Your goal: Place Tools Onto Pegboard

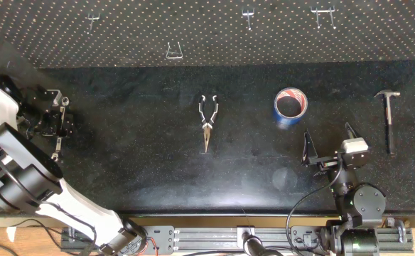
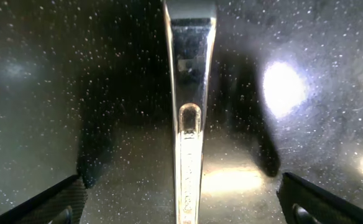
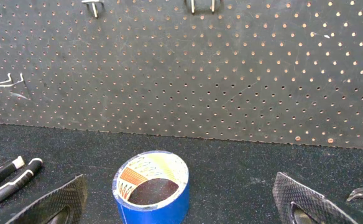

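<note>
Fingers (image 1: 308,148) of the right arm spread, released; pliers (image 1: 207,121), tape (image 1: 290,105) and hammer (image 1: 389,121) lie on the worktop (image 1: 136,156), and the pegboard (image 1: 214,35) hooks (image 1: 173,51) are bare, so nothing is hung. Left wrist view: released fingers (image 2: 51,202) straddle the wrench (image 2: 191,124) without gripping it. Right wrist view: tape untouched.

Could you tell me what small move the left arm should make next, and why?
Probably close the left gripper on the wrench, easing down first if needed. The wrench lies flat on the table, its shaft centred between the open fingers, which do not touch it yet.
</note>
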You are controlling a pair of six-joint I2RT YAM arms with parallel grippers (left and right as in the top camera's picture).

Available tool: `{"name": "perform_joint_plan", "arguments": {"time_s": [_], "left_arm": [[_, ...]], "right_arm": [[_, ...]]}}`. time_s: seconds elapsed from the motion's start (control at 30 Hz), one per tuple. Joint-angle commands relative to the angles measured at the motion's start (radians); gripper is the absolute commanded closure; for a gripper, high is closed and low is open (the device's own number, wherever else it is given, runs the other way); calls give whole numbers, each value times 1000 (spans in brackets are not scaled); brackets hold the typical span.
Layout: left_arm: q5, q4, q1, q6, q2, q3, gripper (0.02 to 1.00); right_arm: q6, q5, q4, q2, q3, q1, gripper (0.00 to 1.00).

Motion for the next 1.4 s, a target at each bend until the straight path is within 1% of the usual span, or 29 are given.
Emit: {"name": "perform_joint_plan", "arguments": {"time_s": [0.03,0.1,0.13,0.17,0.2,0.23,0.3,0.33,0.37,0.4,0.47,0.53,0.57,0.63,0.67,0.77,0.8,0.87,0.9,0.93,0.97,1.0,1.07,1.13,1.27,1.4], "left_arm": [[-16,0,0,16,40,19,23],[-19,0,0,16,47,19,20],[-22,0,0,16,52,19,40],[-32,0,0,16,58,19,194],[-43,0,0,16,66,19,297],[-69,0,0,15,76,19,467],[-75,0,1,15,85,19,584],[-70,3,0,15,88,19,717],[-56,3,0,15,89,19,910],[-51,7,0,15,89,19,989],[-25,24,0,9,89,19,989],[2,37,-4,-75,85,20,989],[1,36,-13,-134,48,17,989],[9,63,-57,-151,-105,-26,989],[8,104,-83,-150,-225,-79,991],[-3,344,-103,-151,-593,-347,989],[6,445,-103,-184,-724,-461,989],[21,532,-116,-307,-864,-557,989],[21,549,-166,-430,-953,-593,991],[21,543,-230,-468,-996,-596,991],[23,544,-319,-469,-1025,-596,989],[23,551,-373,-476,-1026,-595,991],[24,605,-452,-599,-982,-595,989],[24,692,-458,-618,-924,-591,991],[28,735,-457,-563,-843,-567,989],[27,741,-502,-557,-806,-563,989]], "right_arm": [[14,6,-6,-6,-2,6,23],[14,6,-6,-6,-2,6,23],[14,6,-6,-6,-2,6,23],[14,6,-6,-6,-2,6,23],[14,6,-6,-6,-2,6,23],[14,5,-6,-6,-2,6,23],[14,6,-6,-6,-2,6,23],[14,6,-6,-6,-2,6,23],[14,6,-6,-6,-2,6,23],[14,6,-6,-6,-2,6,23],[14,5,-6,-6,-2,6,23],[14,6,-6,-6,-2,6,23],[14,6,-6,-6,-2,6,23],[14,6,-6,-6,-2,6,23],[14,6,-6,-6,-2,6,23],[14,5,-6,-6,-2,6,23],[14,6,-6,-6,-2,6,23],[14,6,-6,-6,-2,6,23],[14,6,-6,-6,-2,6,23],[14,6,-6,-6,-2,6,23],[14,6,-6,-6,-2,6,23],[14,6,-6,-6,-2,6,23],[14,6,-6,-6,-2,6,23],[14,6,-6,-6,-2,6,23],[14,6,-6,-6,-2,6,23],[14,6,-6,-6,-2,6,23]]}}
